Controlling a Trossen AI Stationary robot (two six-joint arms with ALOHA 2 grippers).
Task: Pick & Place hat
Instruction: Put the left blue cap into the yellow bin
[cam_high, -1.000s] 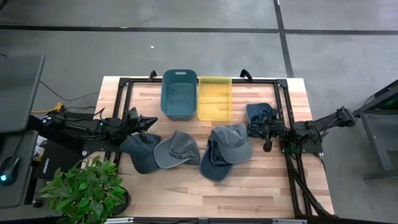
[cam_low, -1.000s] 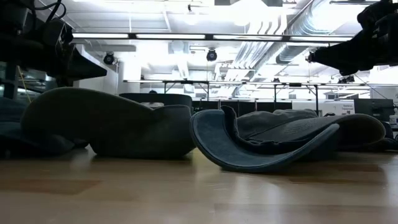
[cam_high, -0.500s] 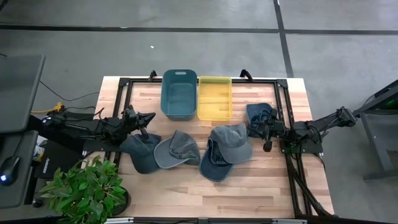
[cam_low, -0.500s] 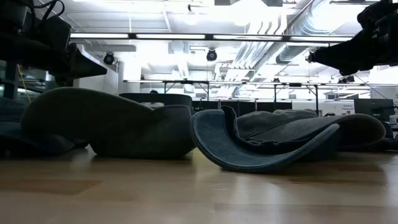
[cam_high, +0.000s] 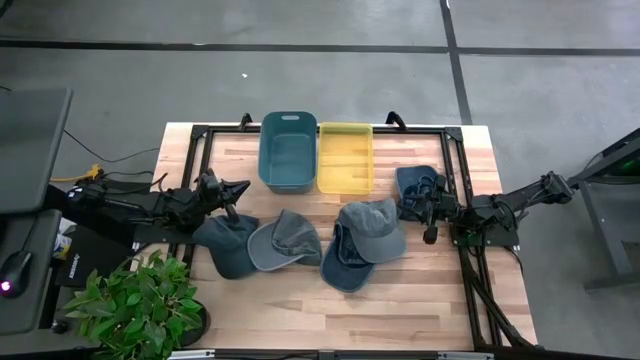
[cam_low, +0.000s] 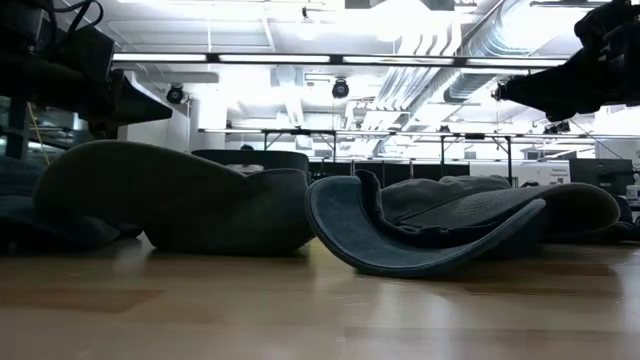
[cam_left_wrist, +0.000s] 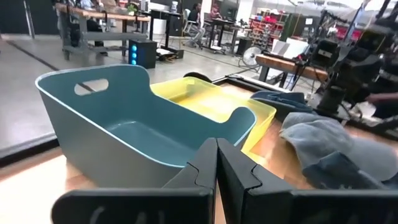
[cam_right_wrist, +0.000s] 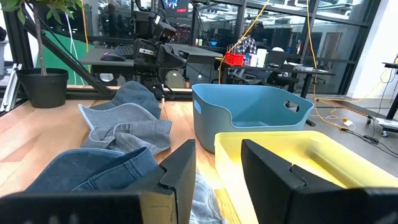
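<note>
Table (cam_high: 420, 300): we see a wooden top with a black frame around it, bins at the far edge, hats across the middle.
Teal bin (cam_high: 288, 150): we note it sits at the far side, touching the yellow bin (cam_high: 345, 157) on its right; we see nothing inside either one.
Dark hat (cam_high: 228, 245): we find it at the left of the row, just beside the left gripper, its edge against the next hat.
Grey-blue hat (cam_high: 285, 240): we see it in the middle of the table, brim towards the left.
Two stacked hats (cam_high: 362, 242): we log a lighter one lying over a darker, upturned one, right of centre.
Fifth hat (cam_high: 417, 185): we see it dark blue, crumpled, near the right gripper and right of the yellow bin; whether they touch we cannot tell.
Left gripper (cam_high: 236, 190): we see it near the table's left edge, pointing towards the teal bin, fingers (cam_left_wrist: 200, 171) pressed together on nothing.
Right gripper (cam_high: 412, 203): we see it at the right side, beside the fifth hat, fingers (cam_right_wrist: 180, 165) parted with an empty gap between them.
Plant (cam_high: 135, 305): we note a leafy pot at the front left corner.
</note>
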